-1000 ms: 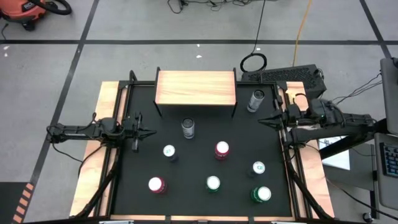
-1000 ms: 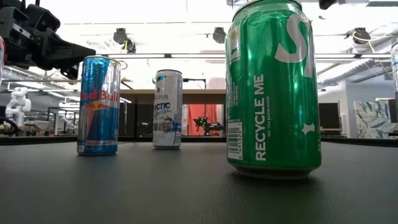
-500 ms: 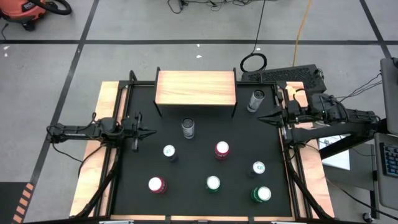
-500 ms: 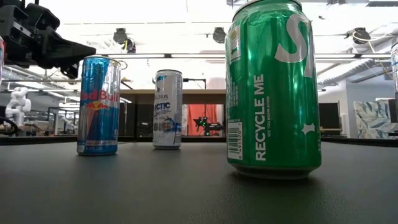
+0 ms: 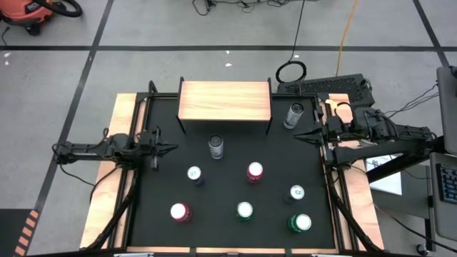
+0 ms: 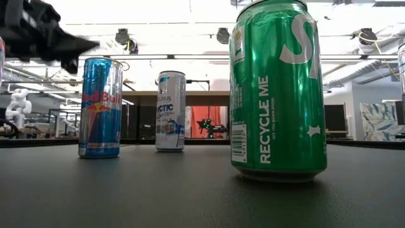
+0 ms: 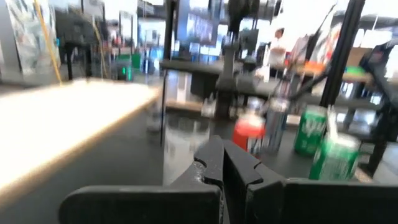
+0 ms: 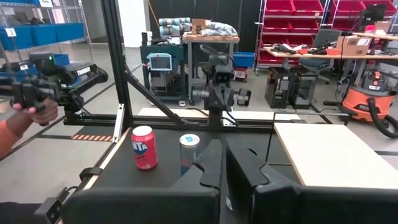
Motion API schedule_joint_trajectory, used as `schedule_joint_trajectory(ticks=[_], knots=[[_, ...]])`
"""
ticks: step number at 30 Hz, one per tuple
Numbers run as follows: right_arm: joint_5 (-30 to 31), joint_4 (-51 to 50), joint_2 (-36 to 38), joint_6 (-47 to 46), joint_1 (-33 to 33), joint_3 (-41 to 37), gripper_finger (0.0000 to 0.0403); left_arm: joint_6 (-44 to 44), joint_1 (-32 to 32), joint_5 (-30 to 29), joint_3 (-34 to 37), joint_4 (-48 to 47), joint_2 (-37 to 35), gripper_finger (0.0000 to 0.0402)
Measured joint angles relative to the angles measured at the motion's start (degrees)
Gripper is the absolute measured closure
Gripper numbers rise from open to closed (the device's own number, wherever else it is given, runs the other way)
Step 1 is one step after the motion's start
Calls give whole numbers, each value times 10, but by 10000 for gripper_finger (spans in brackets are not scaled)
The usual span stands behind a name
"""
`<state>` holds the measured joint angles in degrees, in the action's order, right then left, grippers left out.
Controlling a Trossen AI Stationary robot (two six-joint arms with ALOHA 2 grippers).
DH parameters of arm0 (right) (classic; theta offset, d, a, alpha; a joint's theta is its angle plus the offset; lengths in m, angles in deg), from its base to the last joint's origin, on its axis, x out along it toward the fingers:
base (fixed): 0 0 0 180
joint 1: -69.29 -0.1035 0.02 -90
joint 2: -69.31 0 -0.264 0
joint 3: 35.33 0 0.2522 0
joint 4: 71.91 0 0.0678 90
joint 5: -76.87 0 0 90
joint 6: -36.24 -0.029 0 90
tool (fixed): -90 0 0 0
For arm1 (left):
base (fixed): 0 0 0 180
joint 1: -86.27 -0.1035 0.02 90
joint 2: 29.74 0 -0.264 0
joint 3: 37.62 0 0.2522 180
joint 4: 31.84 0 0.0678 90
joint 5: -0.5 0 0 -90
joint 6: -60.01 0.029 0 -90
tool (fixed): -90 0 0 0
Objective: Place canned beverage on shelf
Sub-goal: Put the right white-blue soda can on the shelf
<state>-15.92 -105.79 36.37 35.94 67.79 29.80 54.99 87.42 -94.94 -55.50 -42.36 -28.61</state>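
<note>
The shelf, a light-wood board on thin black legs, stands at the far middle of the black table. Several cans stand upright on the mat: a silver one beside the shelf's right end, another silver one in front of it, a red one, and a green one at the near middle, large in the low view. My left gripper hovers shut at the table's left side, clear of every can. My right gripper hovers shut at the right side, just nearer than the silver can.
More cans stand toward the near edge: a red one and a white-topped one. The low view shows a blue Red Bull can and a Celsius can. A person's hand holds a device beyond the table.
My left gripper has risen a little and rolled slightly, staying shut; it shows blurred in the low view. My right gripper has also risen a little, early in the second, then held still. No can has moved.
</note>
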Motion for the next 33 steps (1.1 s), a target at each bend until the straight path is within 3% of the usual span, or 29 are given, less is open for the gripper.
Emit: schedule_joint_trajectory(ticks=[8, 12, 22, 27, 30, 33], knots=[[29, -15, 0, 8, 0, 0, 403, 57, 0, 4, -123, -59, 49, 402], [56, -37, -5, 8, 0, 0, 403, 65, 0, 5, -200, -88, 102, 402], [58, -59, -33, 5, 0, -8, 403, 99, 0, 7, -344, -105, 246, 402], [58, -58, -36, -14, 0, -38, 403, 103, 0, -67, -375, -100, 309, 402], [64, -55, -35, -34, 0, -59, 403, 115, 0, -82, -375, -110, 336, 402], [123, -56, -35, -48, -1, -78, 403, 111, 0, -79, -375, -119, 359, 402]])
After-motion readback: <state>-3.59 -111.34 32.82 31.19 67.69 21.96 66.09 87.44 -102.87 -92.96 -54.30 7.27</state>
